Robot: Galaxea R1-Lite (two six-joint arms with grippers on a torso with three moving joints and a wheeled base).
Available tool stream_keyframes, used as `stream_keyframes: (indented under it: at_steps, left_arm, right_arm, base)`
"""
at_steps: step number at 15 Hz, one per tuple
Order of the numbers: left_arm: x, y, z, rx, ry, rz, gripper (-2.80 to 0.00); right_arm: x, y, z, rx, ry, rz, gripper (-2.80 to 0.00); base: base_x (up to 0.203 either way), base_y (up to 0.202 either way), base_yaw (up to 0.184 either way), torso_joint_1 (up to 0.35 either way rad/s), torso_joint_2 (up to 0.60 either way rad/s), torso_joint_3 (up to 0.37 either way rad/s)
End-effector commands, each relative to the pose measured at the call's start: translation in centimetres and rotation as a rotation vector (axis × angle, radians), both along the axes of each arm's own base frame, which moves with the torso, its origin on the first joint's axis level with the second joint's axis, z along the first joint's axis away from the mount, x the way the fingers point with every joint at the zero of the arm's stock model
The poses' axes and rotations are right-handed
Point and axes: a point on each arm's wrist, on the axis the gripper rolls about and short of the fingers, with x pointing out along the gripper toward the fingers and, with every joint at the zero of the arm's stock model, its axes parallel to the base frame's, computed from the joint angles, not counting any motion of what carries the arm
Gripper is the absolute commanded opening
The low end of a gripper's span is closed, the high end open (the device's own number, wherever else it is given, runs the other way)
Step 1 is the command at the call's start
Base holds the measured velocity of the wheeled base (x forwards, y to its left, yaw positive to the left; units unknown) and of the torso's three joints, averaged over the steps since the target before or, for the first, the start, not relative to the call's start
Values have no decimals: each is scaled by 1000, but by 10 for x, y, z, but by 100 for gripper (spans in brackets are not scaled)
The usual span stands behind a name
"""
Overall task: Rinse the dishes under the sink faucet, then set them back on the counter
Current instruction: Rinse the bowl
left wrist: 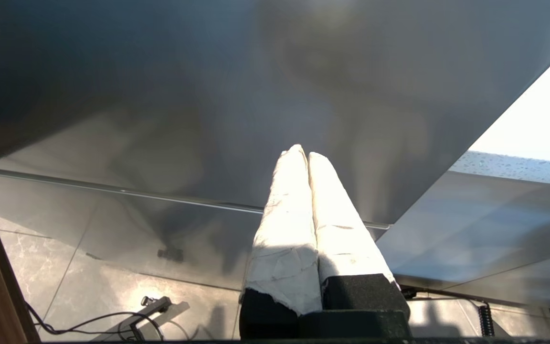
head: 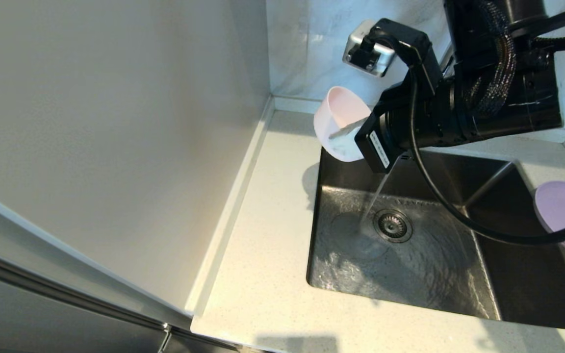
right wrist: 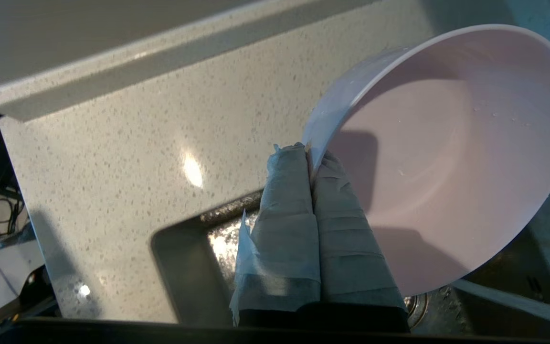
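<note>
Kitchen corner with a speckled counter (head: 263, 274) and a steel sink (head: 523, 279), water running.

Head view: the counter fills the lower centre, the sink the lower right, its round drain (head: 393, 225) wet under a thin stream of water (head: 375, 201). At upper centre the right gripper (head: 348, 130) pinches the rim of the pale pink bowl (head: 339, 113), tilted on its side over the sink's back left corner. The lilac plate (head: 564, 211) lies at the right edge, overlapping the sink's rim.

Left wrist view: the left gripper (left wrist: 307, 155) sits at centre, its wrapped fingers pressed together on nothing, before a grey cabinet panel (left wrist: 208, 95).

Right wrist view: the wrapped fingers (right wrist: 284, 200) clamp the bowl's rim at centre; the bowl fills the right side, its inside dotted with droplets.
</note>
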Motion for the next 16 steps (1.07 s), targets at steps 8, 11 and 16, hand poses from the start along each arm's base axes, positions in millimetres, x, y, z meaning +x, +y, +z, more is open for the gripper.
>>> stream_keyframes:
  at_steps: [8, 11, 16]
  left_arm:
    - [0, 0, 0, 0, 0, 1, -280]
    - [0, 0, 0, 0, 0, 1, -280]
    - [0, 0, 0, 0, 0, 1, -280]
  right_arm:
    - [9, -34, -21, 31, 37, -144, -280]
    - [20, -27, -25, 14, 7, -130, -280]
    - [33, -27, -32, -25, -17, -179, -280]
  base:
    - [0, 0, 0, 0, 0, 0]
    - [0, 0, 0, 0, 0, 0]
    - [0, 0, 0, 0, 0, 0]
